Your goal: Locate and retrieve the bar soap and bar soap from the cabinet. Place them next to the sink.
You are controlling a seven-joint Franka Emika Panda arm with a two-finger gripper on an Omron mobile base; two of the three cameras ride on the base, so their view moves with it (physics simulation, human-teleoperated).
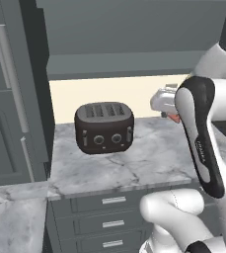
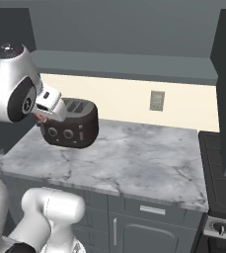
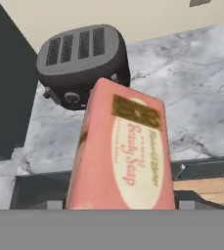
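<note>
Hand view: bar soap (image 3: 121,156) hidden at its lower end by the grey gripper band; it hides the toaster's (image 3: 79,61) lower right front.

Left base view: arm covers all but a red sliver of the soap (image 1: 173,117); fingers hidden, jaw state indeterminate.

Right base view: hand overlaps the toaster's (image 2: 72,126) upper left corner. Table (image 2: 134,163) runs behind the arm at left.

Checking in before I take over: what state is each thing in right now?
bar soap: held in the gripper, above the counter
gripper: shut on the bar soap
toaster: upright on the counter, slots empty
drawers: shut
counter: marble, carries the toaster
</note>
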